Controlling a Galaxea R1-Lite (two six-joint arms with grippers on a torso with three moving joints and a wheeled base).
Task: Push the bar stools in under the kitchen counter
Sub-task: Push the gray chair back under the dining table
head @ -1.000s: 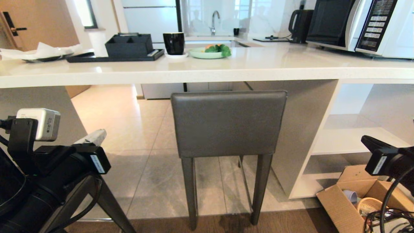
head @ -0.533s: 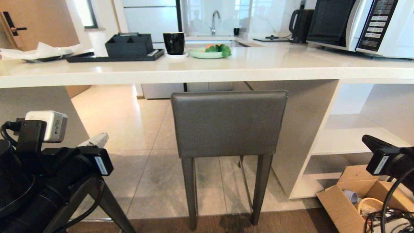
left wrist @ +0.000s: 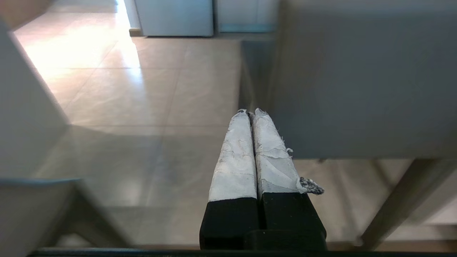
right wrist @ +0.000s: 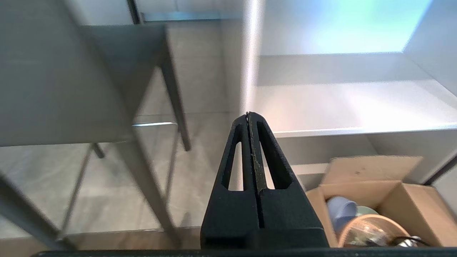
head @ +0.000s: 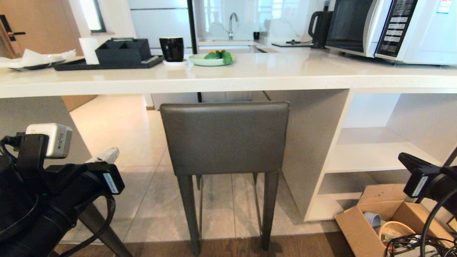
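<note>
The whole kitchen has slid toward nine o'clock in the head view since a second ago, stool, bench and shelving together, so it is the robot's camera that has swung rather than any furniture; both arms sit at the frame's edges much as they did.

At eight o'clock the left hand (head: 103,156) hangs low beside the robot, its two taped fingers (left wrist: 235,153) pressed flat together and gripping nothing, a posture that looks suited to shoving with closed tips rather than grasping.

At the centre, one stool (head: 225,137) stands with its grey backrest facing the robot, the top edge just below the front lip of the bench (head: 250,80). Its seat appears tucked beneath the slab, its legs straddling the line where tile meets wood floor. This one looks largely pushed in; no second stool can be identified with certainty.

On the bench, from ten to two o'clock, a black tray (head: 107,63), a cup (head: 171,49), a green plate (head: 210,59) and a microwave (head: 392,30) stay well back from the edge.

At four o'clock the right hand (right wrist: 249,116) points toward the white shelves (head: 371,157), its black fingers closed on empty air, above a cardboard box (head: 385,219) of oddments on the floor.
</note>
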